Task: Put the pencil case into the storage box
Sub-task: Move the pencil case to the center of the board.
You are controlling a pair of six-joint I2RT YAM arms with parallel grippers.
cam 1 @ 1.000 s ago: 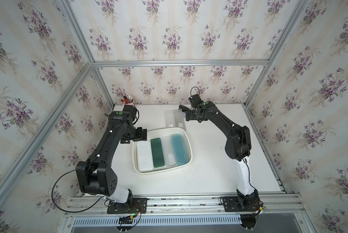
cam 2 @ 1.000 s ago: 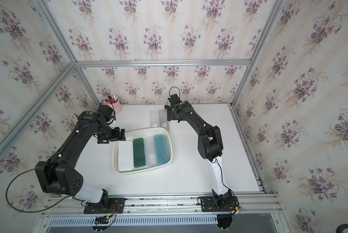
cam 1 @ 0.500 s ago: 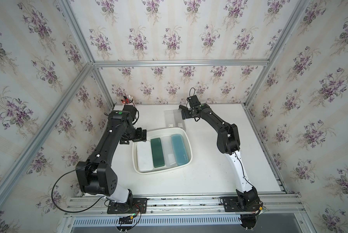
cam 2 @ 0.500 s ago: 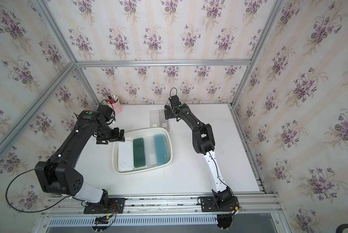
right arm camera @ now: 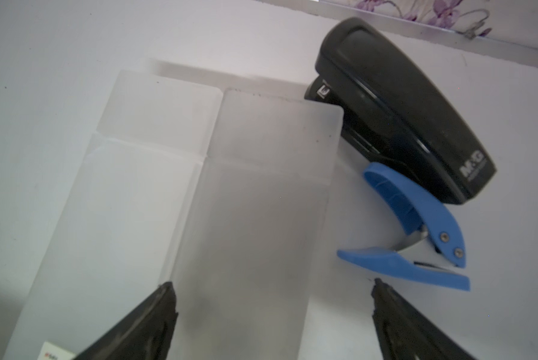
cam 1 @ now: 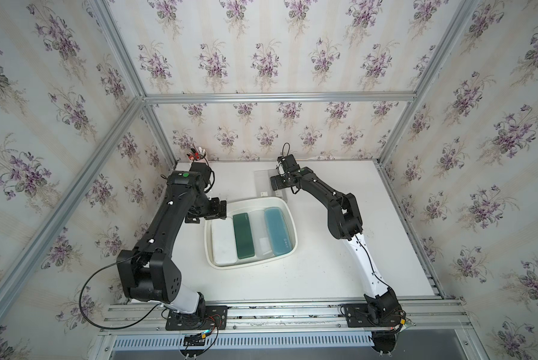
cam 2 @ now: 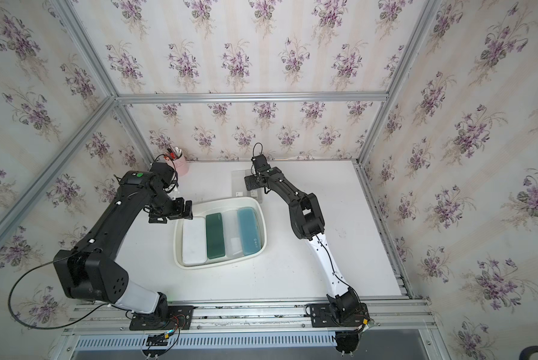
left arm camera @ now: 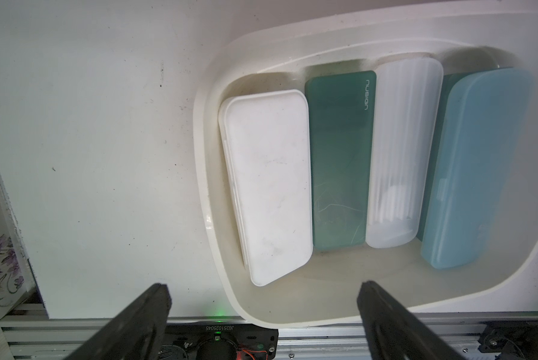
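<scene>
Right gripper point(cam 1: 276, 184) hangs spread wide with nothing in it, over a frosted case point(right arm camera: 255, 218) that lies flat on the table point(cam 1: 323, 274). This case sits just past the upper right rim of the box point(cam 1: 249, 265), in the upper middle of both top views. In the right wrist view its fingers point(right arm camera: 149, 324) straddle the case without being closed on it. One finger is over the seam with a second frosted case point(right arm camera: 121, 202) lying alongside, and the other is beyond the opposite long edge. Whether the tips touch anything I cannot tell. A black stapler point(right arm camera: 401, 109) lies just beside the far corner of the straddled case, and a blue tool point(right arm camera: 417, 224) with open handles rests against the stapler's end.

The left gripper point(cam 1: 221, 208) is also fully spread and empty, at the upper left corner of the box in both top views. In the left wrist view one of its fingers point(left arm camera: 143, 324) is over bare table and the other is over the inside of the box.

The box stands a little left of the middle of the table. It holds four cases lying flat, side by side, lengthwise. From left to right in the top views they are a white case point(cam 1: 224, 241), a green case point(cam 1: 243, 235), a ribbed clear case point(cam 1: 259, 229) and a blue case point(cam 1: 277, 230). The blue one leans on the box's right wall.

A pink cup point(cam 2: 182, 164) of pens stands in the table's upper left corner, behind the left arm.
</scene>
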